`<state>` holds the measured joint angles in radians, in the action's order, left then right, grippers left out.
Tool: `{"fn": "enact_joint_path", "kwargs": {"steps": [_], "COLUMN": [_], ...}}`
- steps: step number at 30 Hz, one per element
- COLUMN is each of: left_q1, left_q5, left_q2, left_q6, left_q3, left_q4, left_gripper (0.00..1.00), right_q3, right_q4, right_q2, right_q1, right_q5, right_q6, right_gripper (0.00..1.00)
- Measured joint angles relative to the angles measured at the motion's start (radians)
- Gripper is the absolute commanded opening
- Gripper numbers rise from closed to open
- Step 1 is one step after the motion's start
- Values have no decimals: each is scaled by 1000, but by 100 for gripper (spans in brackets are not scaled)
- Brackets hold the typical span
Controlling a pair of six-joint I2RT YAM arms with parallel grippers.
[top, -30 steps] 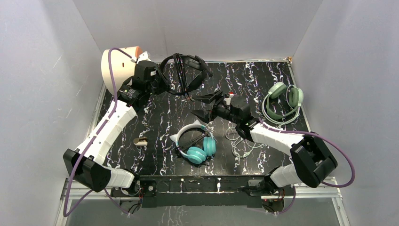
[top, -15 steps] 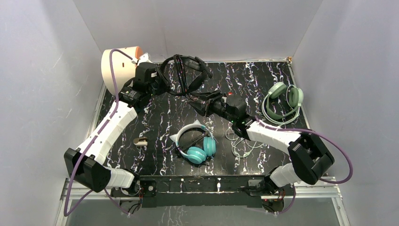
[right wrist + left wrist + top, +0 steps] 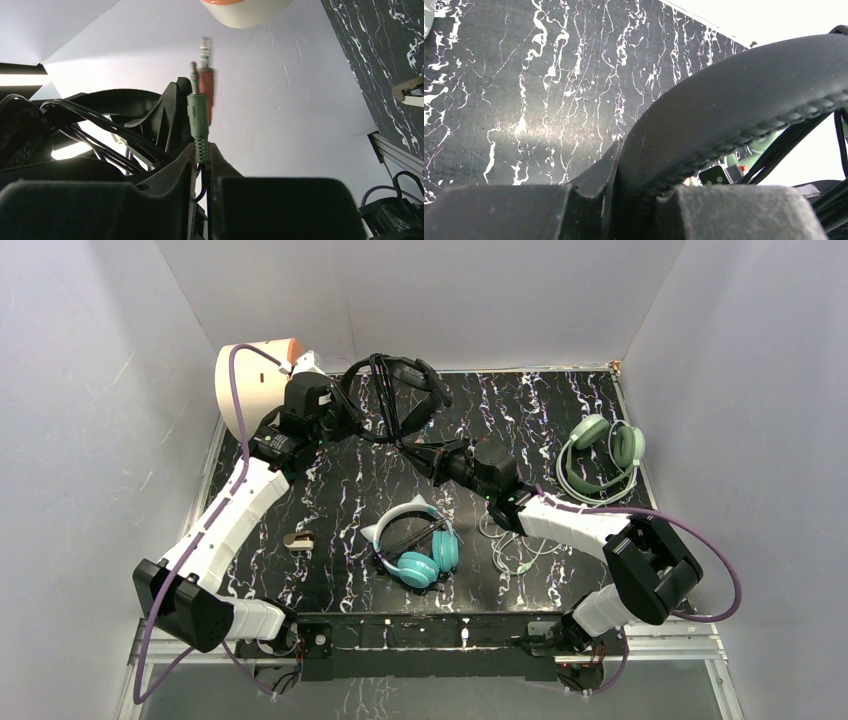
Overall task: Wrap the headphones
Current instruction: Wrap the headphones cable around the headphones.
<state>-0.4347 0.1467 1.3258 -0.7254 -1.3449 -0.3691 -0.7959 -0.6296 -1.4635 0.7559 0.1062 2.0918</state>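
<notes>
Beside the cream dome (image 3: 250, 380) at far left, my left pincer (image 3: 338, 420) is clamped narrow on the band of the black headset (image 3: 400, 380). Right of it, my right pincer (image 3: 428, 454) is nipped on that headset's cord (image 3: 405, 440) just under the green plug (image 3: 198, 117), a red plug (image 3: 206, 85) beside it. Nearer me lies the teal headset (image 3: 418, 545), a loose pale cable (image 3: 510, 550) just right of it, the sage headset (image 3: 600, 455) far right.

Black marbled table (image 3: 330, 490), black headset (image 3: 415, 375) raised at 12 o'clock in the left gripper (image 3: 345, 420), right gripper (image 3: 425, 455) at centre closed on its dangling cord (image 3: 395, 430), teal cat-ear headset (image 3: 418, 568) at 6 o'clock, sage headset (image 3: 592, 430) at 3 o'clock, cream dome (image 3: 250, 380) at 10 o'clock
</notes>
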Motion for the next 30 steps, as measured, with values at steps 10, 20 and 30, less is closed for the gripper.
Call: {"fn": "enact_joint_path", "kwargs": {"steps": [10,20,30], "left_q1": [0,0,5], "left_q5": [-9,-146,-507], "left_q2": [-13,-33,-50], "left_q6": [12,32,79], "left_q3": [6,31,88], "left_q4": [3,35,130], "left_gripper": [0,0,0], "right_q3": [0,80,54], "right_q4": [16,-42,-237], "right_q2": [15,68,151], "right_q1": [0,-13,-209], "right_q5": [-3,2,378], "right_q6": [0,-91,-653], "right_gripper": [16,0,0]}}
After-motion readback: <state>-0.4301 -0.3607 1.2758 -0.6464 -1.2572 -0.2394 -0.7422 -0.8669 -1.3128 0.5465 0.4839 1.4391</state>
